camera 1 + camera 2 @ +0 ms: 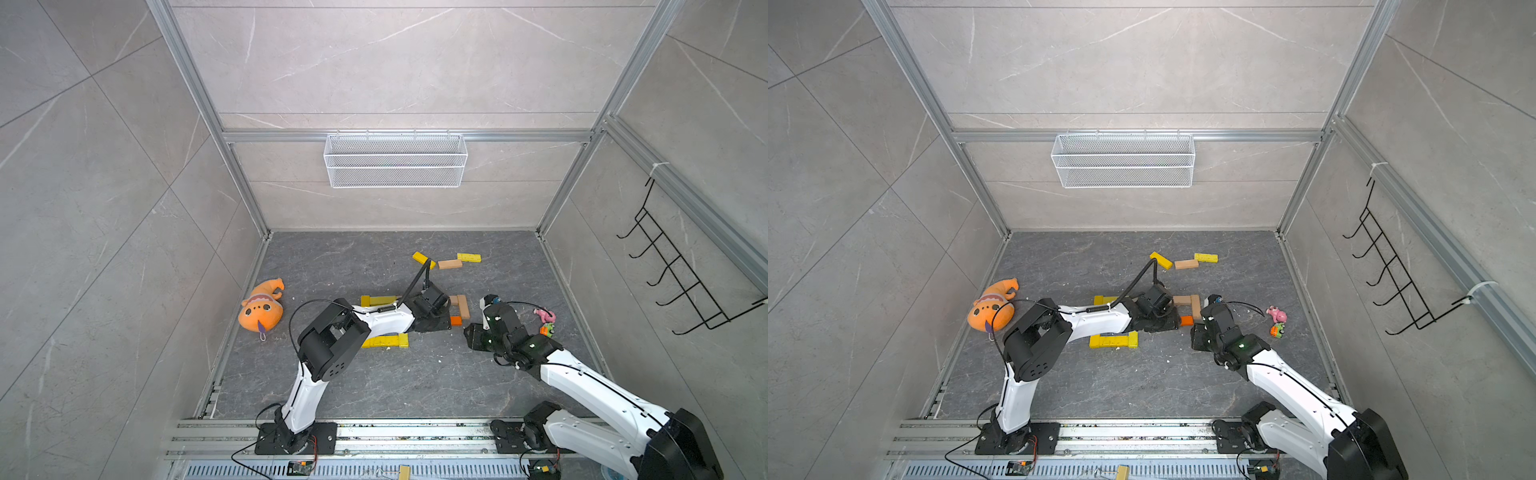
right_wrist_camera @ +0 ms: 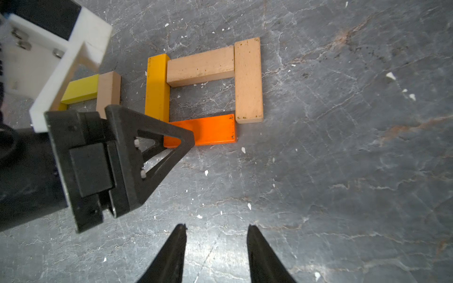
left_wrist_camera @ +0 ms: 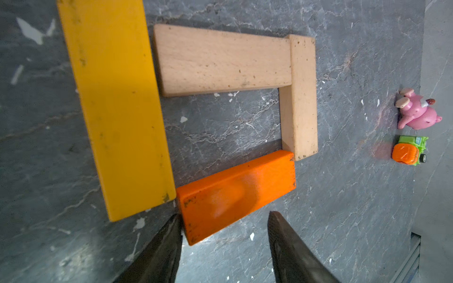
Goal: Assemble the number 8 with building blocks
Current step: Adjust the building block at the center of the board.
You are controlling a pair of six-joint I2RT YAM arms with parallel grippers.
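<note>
Orange block [image 2: 206,129] closes one square loop [image 2: 247,80]; we judge the second loop [image 1: 384,340] not yet begun, spare blocks [image 1: 449,264] lying apart. Our left gripper [image 3: 224,214] and right gripper [image 2: 217,225] gape, clamping nothing.

The worktop [image 3: 343,220] is a dark grey stone-look slab, veined, with a dull sheen and white flecks. The tan blocks [image 3: 220,61] are bare matt wood, grain showing, speckled dark. The yellow block [image 3: 115,110] wears smooth satin paint, scuffed; the orange block [image 3: 235,191] is glossier, chipped at its corners. At the frame's right edge, a pink pig figure [image 3: 416,115] is shiny plastic. In a top view the plush toy [image 1: 262,309] is fuzzy orange cloth, the basket [image 1: 395,160] white wire mesh.
</note>
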